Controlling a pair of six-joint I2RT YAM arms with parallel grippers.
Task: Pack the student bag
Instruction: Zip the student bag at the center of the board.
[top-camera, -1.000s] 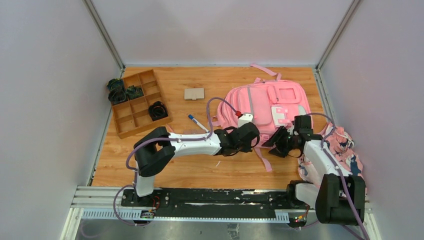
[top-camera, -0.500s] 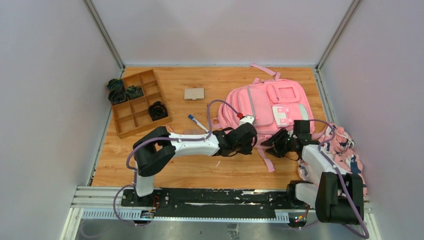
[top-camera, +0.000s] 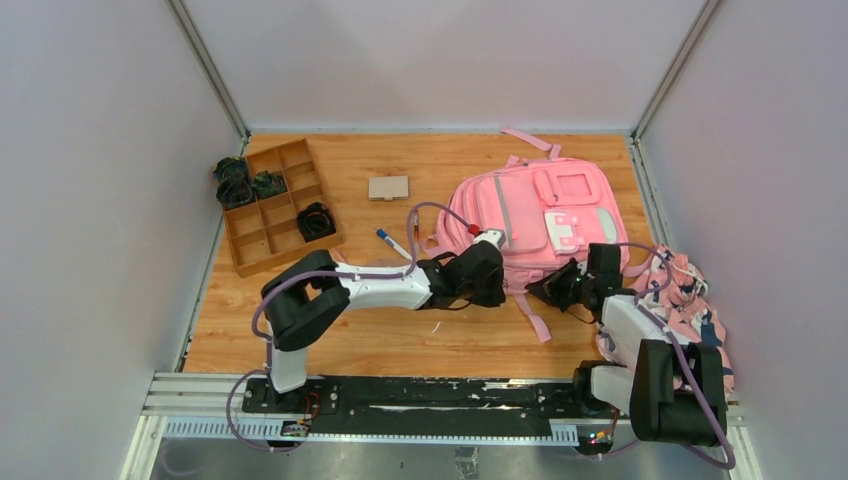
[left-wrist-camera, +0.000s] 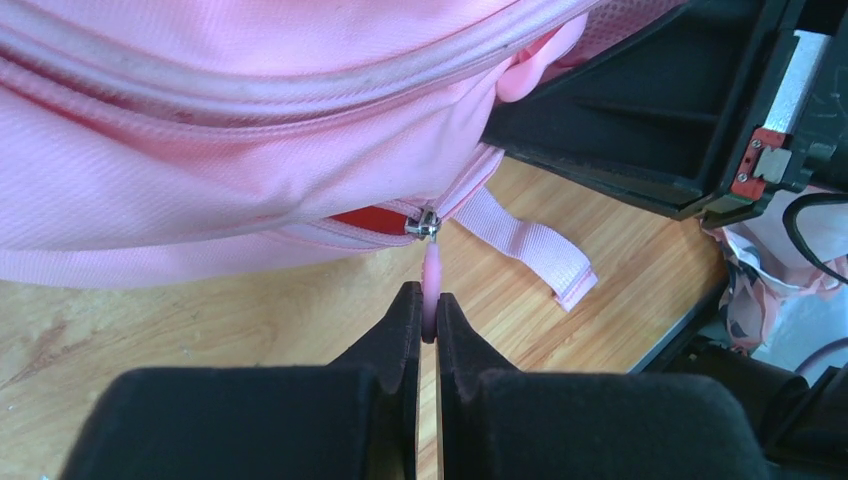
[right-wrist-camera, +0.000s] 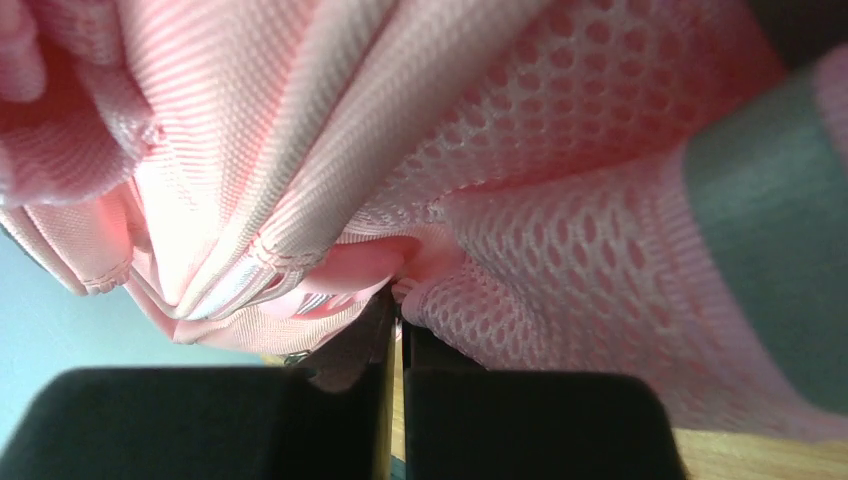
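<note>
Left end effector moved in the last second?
Yes. In the top view the left end effector has shifted slightly left, toward the blue pen, which lies where it was.

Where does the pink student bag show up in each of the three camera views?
Top external: the student bag lies right of centre, toward the far side.
Left wrist: the bag fills the upper left, its zipper pull pinched in the left tool.
Right wrist: the bag fills nearly the whole picture.
Shared landmark: the wooden table top, under the bag in the left wrist view and in the right wrist view's bottom right corner.
</note>
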